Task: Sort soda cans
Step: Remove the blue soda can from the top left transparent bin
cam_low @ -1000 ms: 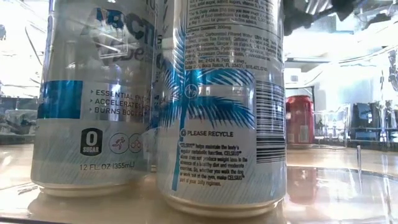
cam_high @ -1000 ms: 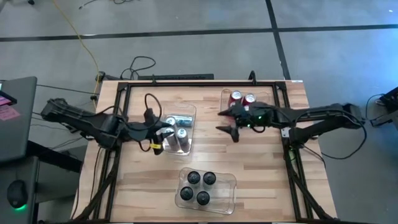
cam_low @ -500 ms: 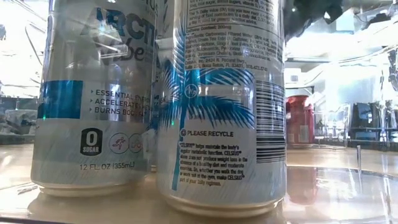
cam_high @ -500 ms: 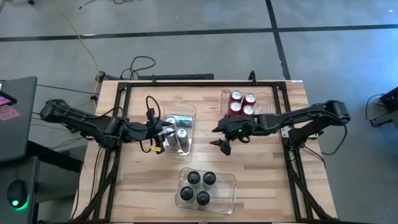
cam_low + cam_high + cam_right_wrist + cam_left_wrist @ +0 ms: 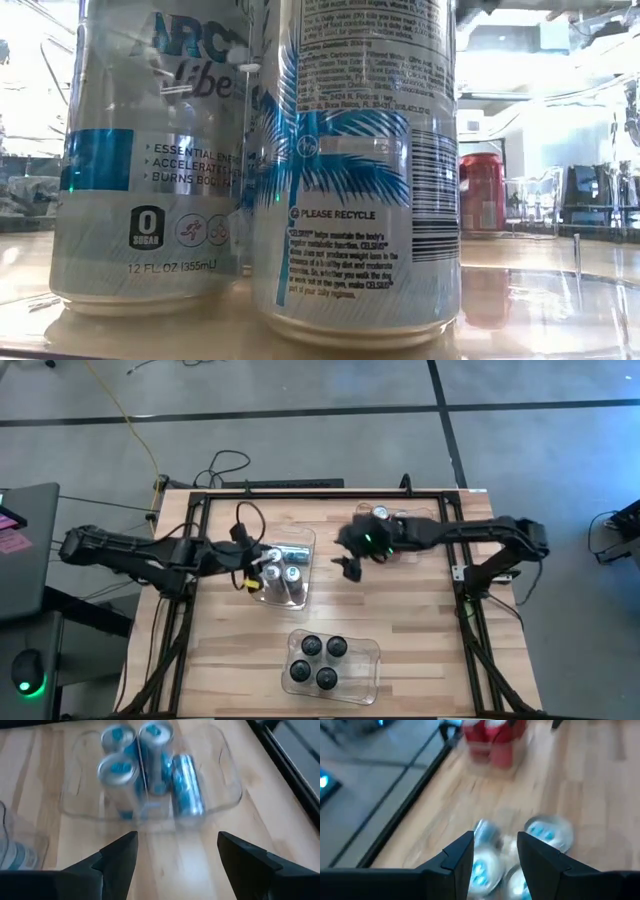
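Observation:
Silver-blue cans (image 5: 285, 572) stand in a clear bin at the table's left-middle; in the right wrist view three stand upright (image 5: 120, 770) and one lies on its side (image 5: 186, 785). Two of them fill the low view (image 5: 350, 170). Red cans (image 5: 383, 513) sit in a far-right bin, mostly under my right arm. Dark cans (image 5: 318, 658) stand in a near-edge bin. My left gripper (image 5: 255, 570) is open above the silver-blue bin's left side, empty (image 5: 495, 865). My right gripper (image 5: 347, 565) hangs wide open between the two far bins, facing the silver-blue bin (image 5: 177, 855).
A black frame (image 5: 300, 493) runs around the table's far and side edges. Bare wood (image 5: 420, 610) lies right of centre and along the near left. Cables (image 5: 225, 465) trail off the far-left corner. A red can (image 5: 482, 190) shows behind the near cans in the low view.
My right gripper has swung from beside the red bin toward the table's left, dipping toward the near edge and then back, and its arm now lies over the red cans. My left gripper has shifted slightly toward the far edge. The cans have stayed put.

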{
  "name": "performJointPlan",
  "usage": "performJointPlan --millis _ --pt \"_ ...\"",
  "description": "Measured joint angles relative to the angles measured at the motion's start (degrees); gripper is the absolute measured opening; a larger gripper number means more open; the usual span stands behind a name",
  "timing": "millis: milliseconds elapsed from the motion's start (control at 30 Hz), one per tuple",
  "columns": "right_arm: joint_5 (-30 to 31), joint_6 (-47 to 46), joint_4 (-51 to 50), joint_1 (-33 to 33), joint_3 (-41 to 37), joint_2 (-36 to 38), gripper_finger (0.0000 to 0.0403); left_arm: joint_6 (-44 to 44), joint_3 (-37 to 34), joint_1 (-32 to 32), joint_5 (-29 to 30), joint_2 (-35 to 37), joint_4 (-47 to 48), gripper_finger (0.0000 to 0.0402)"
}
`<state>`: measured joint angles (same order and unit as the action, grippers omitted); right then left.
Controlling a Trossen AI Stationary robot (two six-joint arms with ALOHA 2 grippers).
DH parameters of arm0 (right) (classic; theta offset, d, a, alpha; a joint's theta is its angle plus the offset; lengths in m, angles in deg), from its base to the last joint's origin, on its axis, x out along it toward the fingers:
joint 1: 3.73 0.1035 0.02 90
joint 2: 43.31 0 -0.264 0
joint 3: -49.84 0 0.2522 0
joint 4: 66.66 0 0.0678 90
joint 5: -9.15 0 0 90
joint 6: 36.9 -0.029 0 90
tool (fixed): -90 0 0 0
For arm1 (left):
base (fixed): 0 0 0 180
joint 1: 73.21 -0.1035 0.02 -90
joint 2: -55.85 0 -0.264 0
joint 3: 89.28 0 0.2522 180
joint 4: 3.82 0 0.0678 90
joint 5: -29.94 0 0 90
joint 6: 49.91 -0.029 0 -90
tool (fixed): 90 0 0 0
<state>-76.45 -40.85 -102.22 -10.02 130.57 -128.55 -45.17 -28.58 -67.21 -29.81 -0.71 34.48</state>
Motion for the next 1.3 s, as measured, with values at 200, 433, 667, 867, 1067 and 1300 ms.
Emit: performJointPlan --millis 200,433,667,867,1067,1300 --pt "-9.58 11.42 -6.90 -6.82 16.22 -11.51 0.0291 1.43 -2.90 -6.17 -1.61 2.01 3.09 0.0145" --pt "-10.53 24.04 -18.32 -10.07 32.98 -26.57 0.0291 -1.77 -4.30 -12.37 -7.60 4.68 4.81 0.0145" --pt "-12.97 27.44 -27.90 -10.45 44.06 -36.09 0.0291 -3.27 -8.06 -18.04 -12.77 4.97 3.78 0.0145" --pt "-13.52 24.99 -28.43 -8.97 49.03 -39.01 0.0291 -3.31 -11.44 -21.72 -18.22 4.94 0.42 0.0145" --pt "-13.54 23.48 -28.18 -8.30 50.92 -36.57 0.0291 -5.71 -14.09 -21.94 -18.49 4.94 -3.58 0.0145" --pt "-13.54 21.93 -32.48 -9.74 51.00 -31.16 0.0291 -11.10 -16.37 -21.92 -19.75 4.92 -7.63 0.0165"
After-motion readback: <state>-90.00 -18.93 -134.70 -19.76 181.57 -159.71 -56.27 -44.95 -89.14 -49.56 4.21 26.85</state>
